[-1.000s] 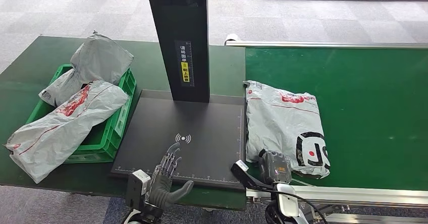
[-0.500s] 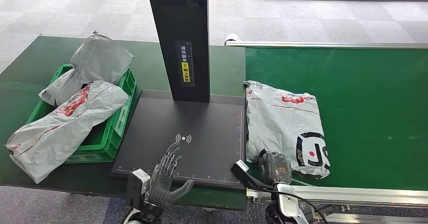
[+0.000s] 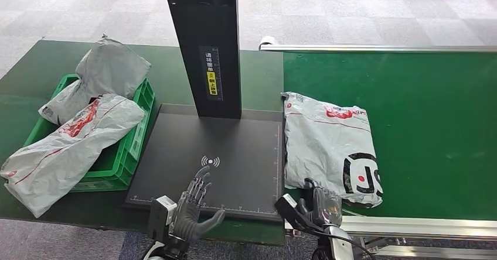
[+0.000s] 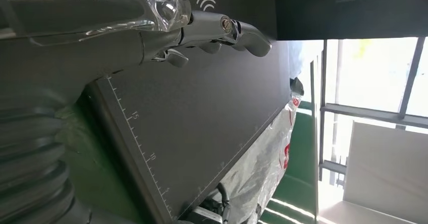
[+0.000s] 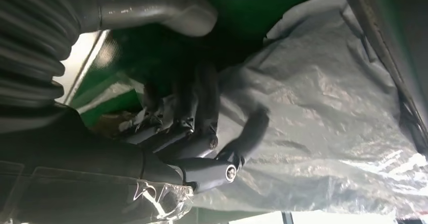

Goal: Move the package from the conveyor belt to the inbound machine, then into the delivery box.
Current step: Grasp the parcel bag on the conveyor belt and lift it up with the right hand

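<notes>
1. I take the inbound machine [image 3: 234, 154] as my landmark — a flat black plate with a black upright column at its far side.
2. The package [image 3: 328, 146], a grey poly bag with red and black print, lies flat on the green conveyor belt [image 3: 428, 108], just beside the plate's right edge.
3. My right hand [image 3: 319, 204] is at the bag's near corner, to the right of the plate's near edge; in the right wrist view its fingers [image 5: 197, 128] only touch the bag's plastic, thumb standing apart — holding nothing.
4. My left hand [image 3: 193, 204] hovers over the plate's near edge, fingers spread and holding nothing.
5. Left of the plate sits the green delivery box [image 3: 130, 149] with two grey bags [image 3: 76, 137] in it.
</notes>
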